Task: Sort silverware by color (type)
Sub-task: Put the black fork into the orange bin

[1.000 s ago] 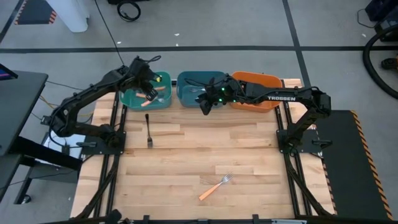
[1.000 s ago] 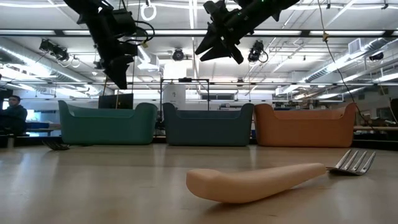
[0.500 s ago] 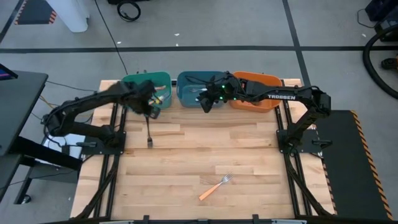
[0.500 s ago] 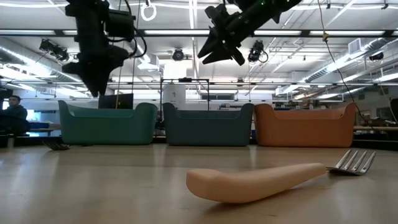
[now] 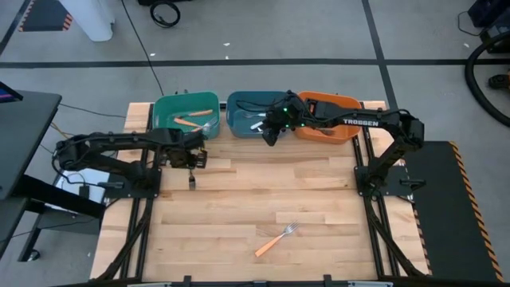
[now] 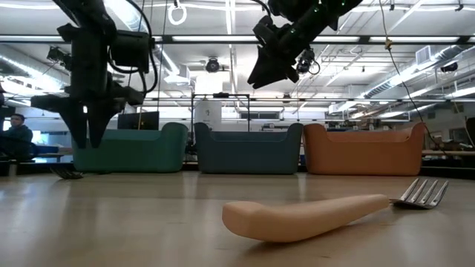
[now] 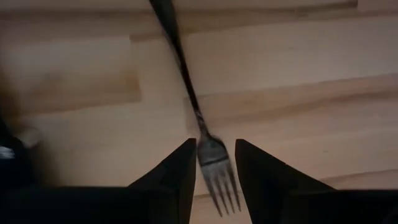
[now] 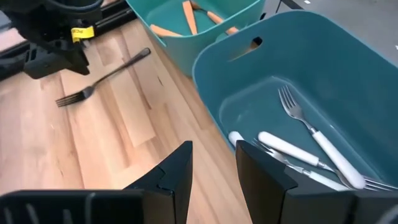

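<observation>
A black fork (image 7: 186, 81) lies flat on the table (image 5: 239, 199) in front of the green bin (image 5: 164, 112). My left gripper (image 7: 214, 144) hangs open just above it, pointing down, one finger on each side of the fork's head (image 7: 216, 167); in the low view the left gripper (image 6: 87, 141) is still above the tabletop. My right gripper (image 8: 213, 152) is open and empty over the near rim of the blue bin (image 8: 249, 68). An orange-handled fork (image 5: 276, 237) with a silver head lies flat near the table's near edge.
Three bins stand in a row at the far edge: the green one holds orange-handled forks (image 8: 186, 12), the blue one holds pale-handled forks (image 8: 311, 140), and an orange bin (image 5: 339, 104) sits on the right. Bare wood lies between the bins and the orange-handled fork (image 6: 304, 216).
My left gripper has left the space above the green bin, swung toward the table's near edge and come down over the black fork, now pointing straight down. The forks on the table have not moved.
</observation>
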Tool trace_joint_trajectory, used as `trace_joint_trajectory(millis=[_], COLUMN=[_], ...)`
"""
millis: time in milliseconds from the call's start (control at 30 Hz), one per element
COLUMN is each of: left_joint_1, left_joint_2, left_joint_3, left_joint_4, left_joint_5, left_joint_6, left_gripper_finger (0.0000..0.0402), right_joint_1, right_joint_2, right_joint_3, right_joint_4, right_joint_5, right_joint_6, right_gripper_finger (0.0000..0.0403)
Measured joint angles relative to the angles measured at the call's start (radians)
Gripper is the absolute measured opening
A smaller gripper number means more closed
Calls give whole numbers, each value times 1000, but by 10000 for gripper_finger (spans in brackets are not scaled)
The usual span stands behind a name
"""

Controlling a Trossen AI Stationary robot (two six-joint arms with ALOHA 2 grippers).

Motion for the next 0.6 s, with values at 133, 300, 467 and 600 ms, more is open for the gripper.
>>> trace_joint_trajectory(millis=[133, 300, 467, 600], left_joint_1=[-48, -72, -73, -73], left_joint_2=[1, 1, 1, 2], left_joint_3=[-43, -79, -113, -114], left_joint_4=[91, 98, 112, 154], left_joint_5=[-23, -91, -89, -87], left_joint_6=[-99, -185, -232, -224], left_gripper_finger=[121, 121, 121, 121], right_joint_1=[-7, -12, -12, -12], right_joint_2=[0, 0, 0, 0], right_joint_3=[0, 0, 0, 0], right_joint_4=[-7, -8, -8, -8], right_joint_5=[0, 0, 0, 0], right_joint_6=[-9, -9, -9, -9], right_gripper_finger=[130, 130, 130, 130])
